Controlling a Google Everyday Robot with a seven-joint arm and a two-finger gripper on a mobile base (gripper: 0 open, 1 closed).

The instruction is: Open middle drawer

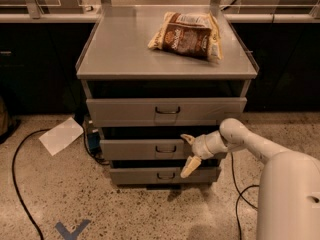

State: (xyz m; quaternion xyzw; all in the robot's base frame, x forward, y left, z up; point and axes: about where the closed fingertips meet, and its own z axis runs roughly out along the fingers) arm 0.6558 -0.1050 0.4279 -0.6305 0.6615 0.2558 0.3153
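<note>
The middle drawer [135, 149] is the second of three grey drawers in a metal cart, with a small dark wire handle [165, 149] at its centre. My gripper [188, 154] is at the drawer's front, just right of the handle. It is open, with one finger [188, 139] near the drawer's top edge and the other finger [190, 167] hanging down over the gap above the lowest drawer. The handle is not between the fingers. My white arm reaches in from the lower right.
The top drawer [125, 112] and bottom drawer [135, 176] are above and below. A brown snack bag [186, 35] lies on the cart top [125, 49]. A sheet of paper [61, 135] and black cables [20, 184] lie on the floor at left, and a cable [240, 194] at right.
</note>
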